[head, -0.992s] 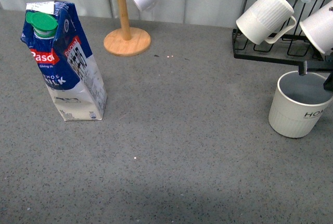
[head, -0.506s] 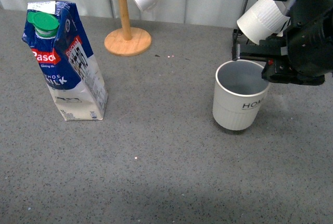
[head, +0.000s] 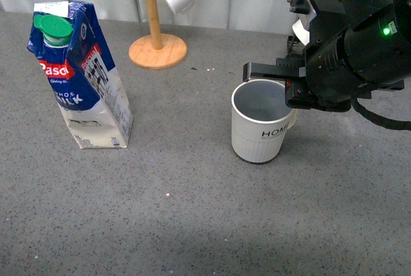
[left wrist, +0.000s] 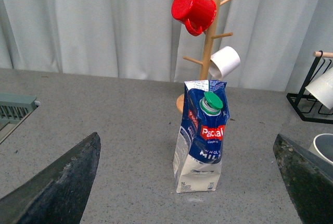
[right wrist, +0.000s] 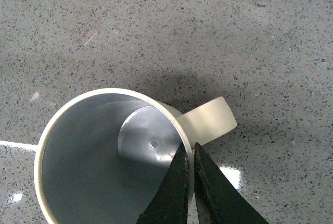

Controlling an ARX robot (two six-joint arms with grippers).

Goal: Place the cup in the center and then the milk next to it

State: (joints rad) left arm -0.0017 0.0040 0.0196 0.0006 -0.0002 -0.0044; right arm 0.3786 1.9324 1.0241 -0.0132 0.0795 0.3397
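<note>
Cup [head: 260, 128], just one, pinched at rim beside handle by closed right gripper [right wrist: 189, 148]; one milk carton [head: 83, 90] upright well left; left gripper [left wrist: 186, 136] spread wide, empty.

We are seeing the cream "HOME" cup [head: 260, 128] upright, handle at 3 o'clock, the blue-white milk carton [head: 80, 77] standing at its 9 o'clock.

Grey speckled table [head: 192, 224] under upright milk carton [head: 83, 83] and wooden mug tree [head: 157, 50]
</note>
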